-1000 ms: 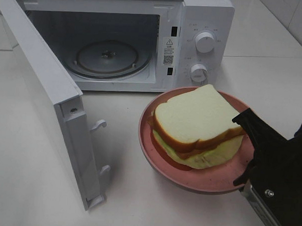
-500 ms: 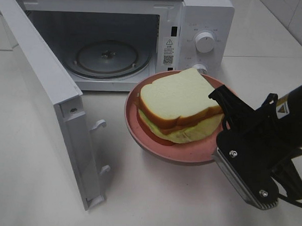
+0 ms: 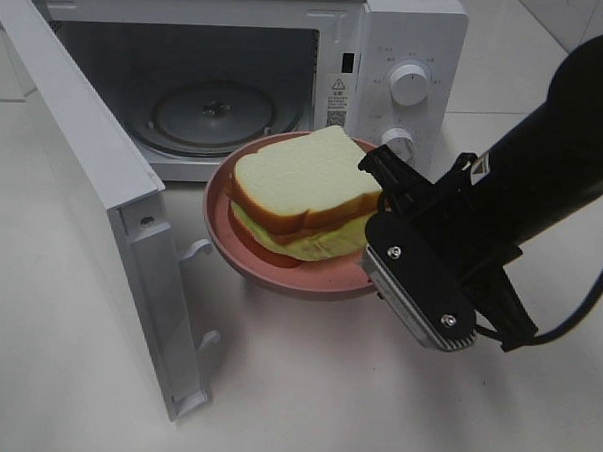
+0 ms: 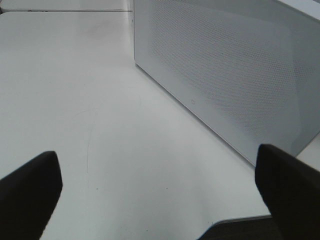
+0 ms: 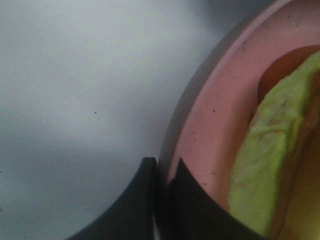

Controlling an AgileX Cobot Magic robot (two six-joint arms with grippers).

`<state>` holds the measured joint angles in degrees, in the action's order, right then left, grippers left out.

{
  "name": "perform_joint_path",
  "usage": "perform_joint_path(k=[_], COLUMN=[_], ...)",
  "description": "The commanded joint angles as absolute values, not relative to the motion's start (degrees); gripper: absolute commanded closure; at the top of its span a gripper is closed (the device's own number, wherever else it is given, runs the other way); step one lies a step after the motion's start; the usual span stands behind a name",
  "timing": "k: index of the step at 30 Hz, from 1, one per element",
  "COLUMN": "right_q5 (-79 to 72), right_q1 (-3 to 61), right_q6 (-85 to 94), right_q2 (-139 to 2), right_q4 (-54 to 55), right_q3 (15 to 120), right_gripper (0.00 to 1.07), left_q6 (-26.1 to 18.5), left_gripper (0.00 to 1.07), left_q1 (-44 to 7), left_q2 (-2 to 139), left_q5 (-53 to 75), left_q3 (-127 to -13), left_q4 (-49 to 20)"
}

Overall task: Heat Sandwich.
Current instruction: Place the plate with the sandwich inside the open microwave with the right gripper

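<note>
The sandwich [image 3: 301, 191] rests on the pink plate [image 3: 279, 277] at the centre of the high view, just before the open mouth of the microwave [image 3: 410, 31] and not yet inside.

The microwave spans the upper frame. Its door [image 3: 83, 176] is swung out at left, and its glass turntable [image 3: 214, 117] is bare.

The right gripper [image 3: 385, 195] enters from lower right, its jaws pinching the plate's right rim. The wrist view shows one finger on each side of that rim.

The left gripper [image 4: 157, 165] hangs over the table [image 3: 304, 406], jaws spread wide with nothing between them.

We judge three hazards:
- The plate appears clear of the table and is held by one edge only, so it may droop or twist in the jaws.
- Any such tilt would slide the sandwich toward the unsupported left rim.
- If carried low, that rim could catch the cavity sill.
</note>
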<state>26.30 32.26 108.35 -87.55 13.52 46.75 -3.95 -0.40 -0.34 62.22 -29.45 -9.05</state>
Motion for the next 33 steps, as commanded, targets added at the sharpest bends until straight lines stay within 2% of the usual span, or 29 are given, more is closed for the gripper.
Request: perform_joint_path(k=[1, 33], right_q5=[26.5, 31.5], right_q1=[32.4, 32.4], right_q6=[112.2, 115.7], right_q2=[-90.3, -105.7], right_q4=[16.6, 20.2], right_q3=[50.5, 70.9], right_gripper=[1.07, 1.07], left_q6=[-3.7, -3.7], left_gripper=[0.09, 0.09], left_q1=[-0.7, -0.7], left_q2=[-1.5, -1.5], left_q5=[61.5, 61.5], left_q3=[-29.5, -29.5], left_q4=[-9.2, -9.2])
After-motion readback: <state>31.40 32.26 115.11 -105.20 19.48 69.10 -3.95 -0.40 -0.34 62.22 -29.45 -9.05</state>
